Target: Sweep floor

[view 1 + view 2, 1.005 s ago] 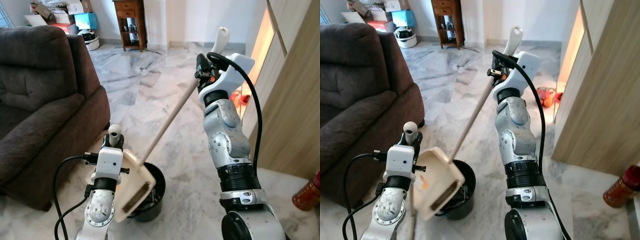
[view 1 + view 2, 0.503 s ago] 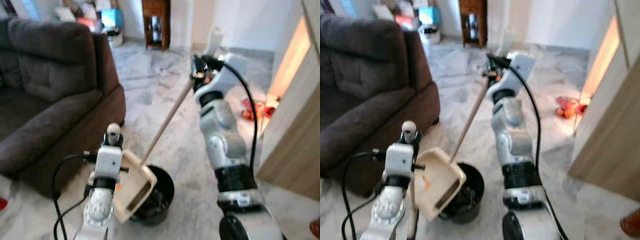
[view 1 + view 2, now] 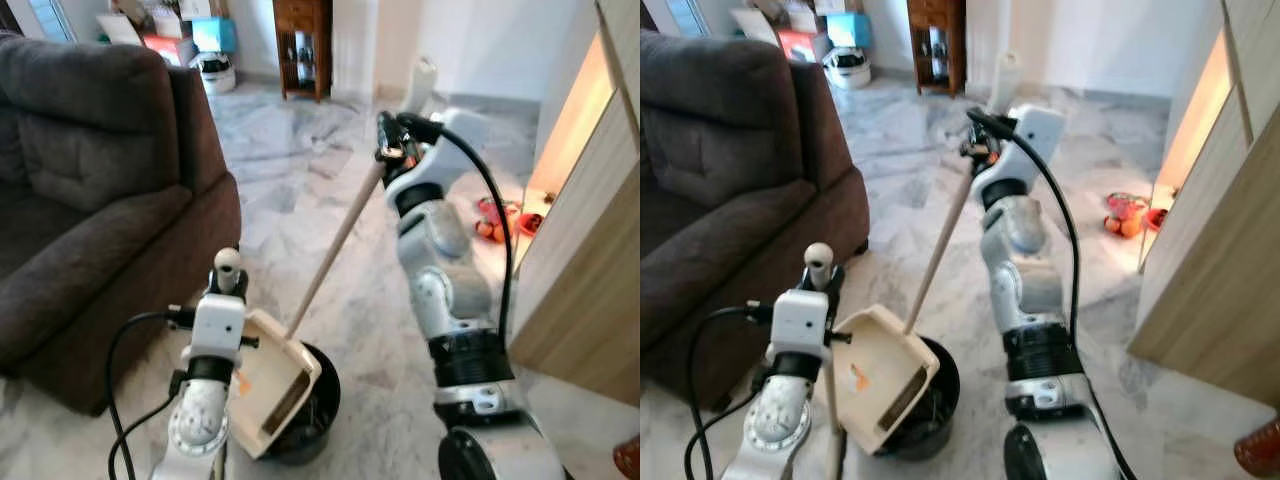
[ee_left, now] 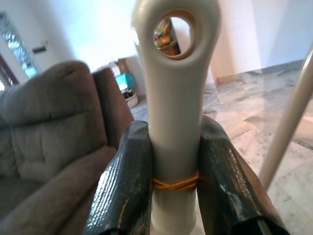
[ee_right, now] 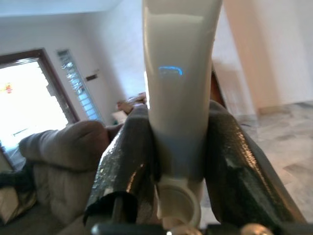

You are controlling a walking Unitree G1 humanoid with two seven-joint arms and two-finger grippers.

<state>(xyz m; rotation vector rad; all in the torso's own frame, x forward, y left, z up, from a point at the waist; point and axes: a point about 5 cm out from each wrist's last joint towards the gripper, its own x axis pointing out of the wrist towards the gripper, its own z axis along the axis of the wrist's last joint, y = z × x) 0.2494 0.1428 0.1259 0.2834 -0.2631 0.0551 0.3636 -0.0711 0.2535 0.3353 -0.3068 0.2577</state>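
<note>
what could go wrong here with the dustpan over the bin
The dustpan is tipped over the black bin but partly overhangs its rim, so dirt could spill onto the floor. The dustpan stick held by the right gripper reaches down to the pan, which might tip the bin. The sofa stands close beside the left gripper.

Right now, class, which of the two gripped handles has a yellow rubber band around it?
The broom handle in the left gripper; the dustpan handle in the right gripper is bare.
</note>
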